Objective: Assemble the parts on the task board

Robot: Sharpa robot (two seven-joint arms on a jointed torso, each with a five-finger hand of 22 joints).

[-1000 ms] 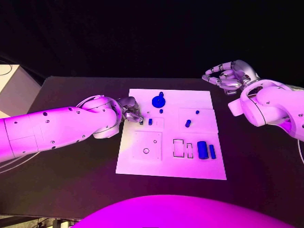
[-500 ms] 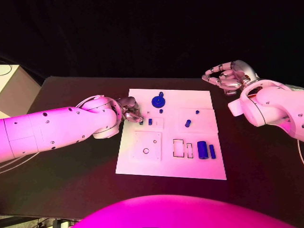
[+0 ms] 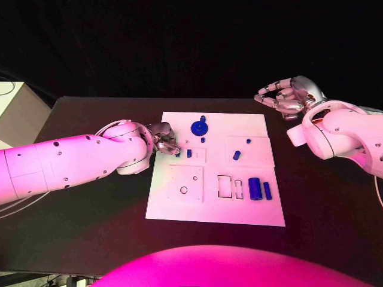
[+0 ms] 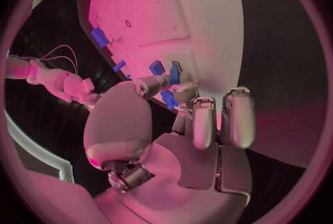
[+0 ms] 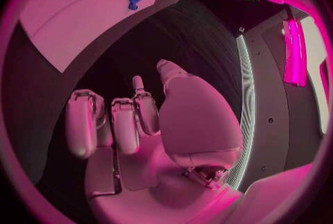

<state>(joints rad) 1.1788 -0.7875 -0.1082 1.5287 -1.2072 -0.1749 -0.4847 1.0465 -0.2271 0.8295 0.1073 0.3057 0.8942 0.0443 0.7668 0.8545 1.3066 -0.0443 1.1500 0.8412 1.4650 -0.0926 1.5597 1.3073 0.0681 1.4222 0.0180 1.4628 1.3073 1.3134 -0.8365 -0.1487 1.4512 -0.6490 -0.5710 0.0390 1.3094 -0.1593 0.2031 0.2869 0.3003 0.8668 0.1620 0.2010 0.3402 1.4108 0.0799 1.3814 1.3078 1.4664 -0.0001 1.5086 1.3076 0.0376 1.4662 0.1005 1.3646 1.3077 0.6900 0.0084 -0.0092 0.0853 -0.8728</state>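
A: Two robot hands. Left robot hand point(image 3: 165, 142) at the task board's point(image 3: 216, 210) left edge on the table point(image 3: 88, 233), pinching a small blue part point(image 4: 168, 98). Right robot hand point(image 3: 286, 95) raised beyond the far right corner, fingers curled, holding nothing.

B: Advice?

A: Keep the part upright and square over its slot; press gently.

B: Count?

A: One round disc part point(image 3: 199, 127), two long parts point(image 3: 260, 189), several small ones.
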